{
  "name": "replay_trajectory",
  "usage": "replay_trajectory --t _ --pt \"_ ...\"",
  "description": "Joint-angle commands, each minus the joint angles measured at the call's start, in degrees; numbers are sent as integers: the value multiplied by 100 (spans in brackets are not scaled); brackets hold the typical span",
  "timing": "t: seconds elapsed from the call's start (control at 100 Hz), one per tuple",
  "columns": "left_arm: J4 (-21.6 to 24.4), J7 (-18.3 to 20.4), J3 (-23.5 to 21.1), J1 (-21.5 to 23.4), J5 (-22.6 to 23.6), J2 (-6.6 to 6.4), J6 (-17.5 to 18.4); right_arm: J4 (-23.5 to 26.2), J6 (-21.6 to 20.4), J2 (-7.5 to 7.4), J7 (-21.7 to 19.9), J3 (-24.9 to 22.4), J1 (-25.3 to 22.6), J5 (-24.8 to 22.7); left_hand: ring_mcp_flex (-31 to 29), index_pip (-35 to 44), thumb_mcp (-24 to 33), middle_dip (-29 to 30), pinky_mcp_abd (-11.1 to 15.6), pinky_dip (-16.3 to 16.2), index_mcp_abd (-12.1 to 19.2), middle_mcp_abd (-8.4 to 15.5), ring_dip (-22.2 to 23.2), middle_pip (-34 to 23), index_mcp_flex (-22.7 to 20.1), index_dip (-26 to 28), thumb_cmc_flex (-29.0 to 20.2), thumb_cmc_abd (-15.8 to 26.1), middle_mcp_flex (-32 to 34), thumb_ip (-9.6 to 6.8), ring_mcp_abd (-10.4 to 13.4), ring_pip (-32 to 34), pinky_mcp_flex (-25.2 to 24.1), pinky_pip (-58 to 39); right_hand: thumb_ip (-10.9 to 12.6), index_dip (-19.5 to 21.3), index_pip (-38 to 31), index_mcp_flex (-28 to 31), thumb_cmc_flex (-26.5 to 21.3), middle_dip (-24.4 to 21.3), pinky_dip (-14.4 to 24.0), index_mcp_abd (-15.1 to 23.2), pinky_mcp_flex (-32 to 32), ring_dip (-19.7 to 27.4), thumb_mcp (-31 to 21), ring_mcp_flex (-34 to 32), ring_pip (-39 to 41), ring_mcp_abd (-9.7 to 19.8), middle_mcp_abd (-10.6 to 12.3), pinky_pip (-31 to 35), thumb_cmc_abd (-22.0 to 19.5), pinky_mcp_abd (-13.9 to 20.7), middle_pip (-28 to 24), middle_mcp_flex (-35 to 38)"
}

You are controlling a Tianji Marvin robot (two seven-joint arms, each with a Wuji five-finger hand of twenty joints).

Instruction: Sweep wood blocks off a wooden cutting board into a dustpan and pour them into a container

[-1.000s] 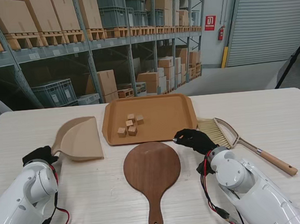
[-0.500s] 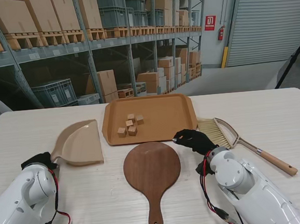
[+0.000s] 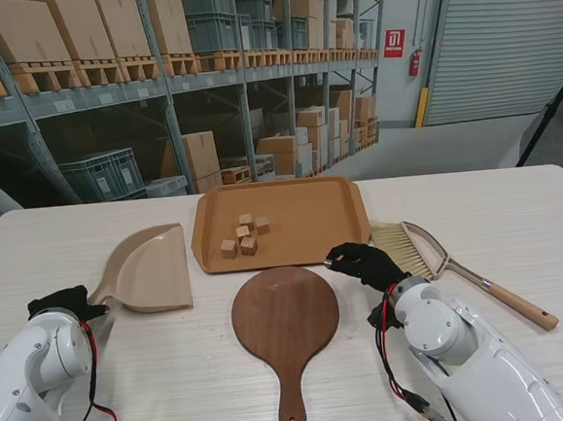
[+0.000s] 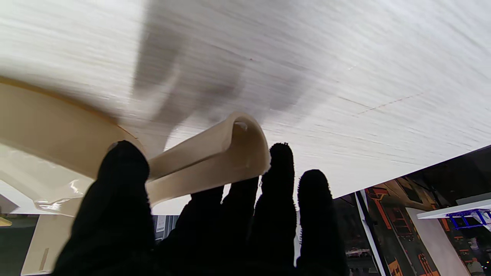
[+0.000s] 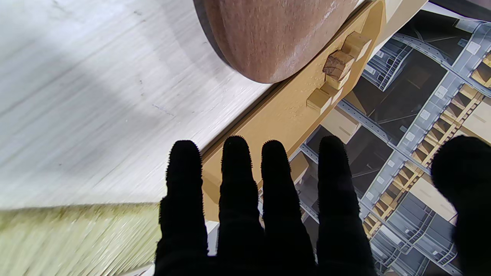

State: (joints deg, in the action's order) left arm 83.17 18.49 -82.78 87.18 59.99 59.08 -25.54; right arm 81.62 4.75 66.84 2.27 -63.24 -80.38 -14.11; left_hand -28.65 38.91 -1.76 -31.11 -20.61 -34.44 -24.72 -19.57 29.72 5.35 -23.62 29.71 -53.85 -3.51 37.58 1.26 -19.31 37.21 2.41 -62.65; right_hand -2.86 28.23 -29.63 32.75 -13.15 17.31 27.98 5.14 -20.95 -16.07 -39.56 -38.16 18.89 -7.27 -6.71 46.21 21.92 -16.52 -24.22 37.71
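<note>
The tan dustpan (image 3: 148, 270) lies flat on the table at the left, its handle (image 4: 215, 153) pointing toward my left hand (image 3: 60, 304). The handle's end sits loosely between thumb and straight fingers (image 4: 282, 184), unclasped. The round dark cutting board (image 3: 285, 317) lies bare in the middle, its handle nearer to me. Several wood blocks (image 3: 244, 235) sit in the orange tray (image 3: 330, 207) beyond it. My right hand (image 3: 364, 263) hovers open, fingers spread, between the tray's near right corner and the brush (image 3: 406, 245). The bristles (image 5: 76, 237) show beside my fingers.
The brush's wooden handle (image 3: 518, 307) runs toward the right, nearer to me. Warehouse shelves with boxes stand beyond the table's far edge. The tray's rim (image 5: 291, 111) and the board's edge (image 5: 276, 38) lie just ahead of my right fingertips.
The dustpan turned and settled flat on the table. My left hand drew back slightly to the left, the pan's handle still between its fingers. The right hand stayed put.
</note>
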Motion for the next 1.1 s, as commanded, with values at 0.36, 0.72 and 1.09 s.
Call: replay_trajectory --t 0.36,0.72,1.09 --pt "836 -362 -530 613 282 65 408 77 -77 21 -8 -18 -39 -59 235 -246 21 56 25 211 72 467 8 -4668 166 6 354 133 -293 -11 252 -117 -159 94 86 37 -42 152 -69 53 65 -12 47 -91 -26 67 135 -4 -47 160 -85 -138 -90 -55" --pt "1560 -1686 -408 784 -688 307 975 169 -122 59 64 91 158 -13 621 -1152 -9 347 109 365 46 244 -17 -3929 468 -283 675 649 -963 -11 221 -420 -395 284 87 35 -25 137 -53 47 55 -11 71 -84 -33 68 112 6 -48 125 4 -158 -66 -49" --pt "1464 -2077 428 160 -2686 531 1725 287 -132 102 129 311 447 -34 1168 -2431 -12 1450 69 794 315 -25 -710 -2398 8 -723 851 562 -1194 -7 7 -1848 -519 999 80 21 20 122 39 15 -2 -50 172 -50 -16 108 12 42 -11 -66 58 -226 12 -35"
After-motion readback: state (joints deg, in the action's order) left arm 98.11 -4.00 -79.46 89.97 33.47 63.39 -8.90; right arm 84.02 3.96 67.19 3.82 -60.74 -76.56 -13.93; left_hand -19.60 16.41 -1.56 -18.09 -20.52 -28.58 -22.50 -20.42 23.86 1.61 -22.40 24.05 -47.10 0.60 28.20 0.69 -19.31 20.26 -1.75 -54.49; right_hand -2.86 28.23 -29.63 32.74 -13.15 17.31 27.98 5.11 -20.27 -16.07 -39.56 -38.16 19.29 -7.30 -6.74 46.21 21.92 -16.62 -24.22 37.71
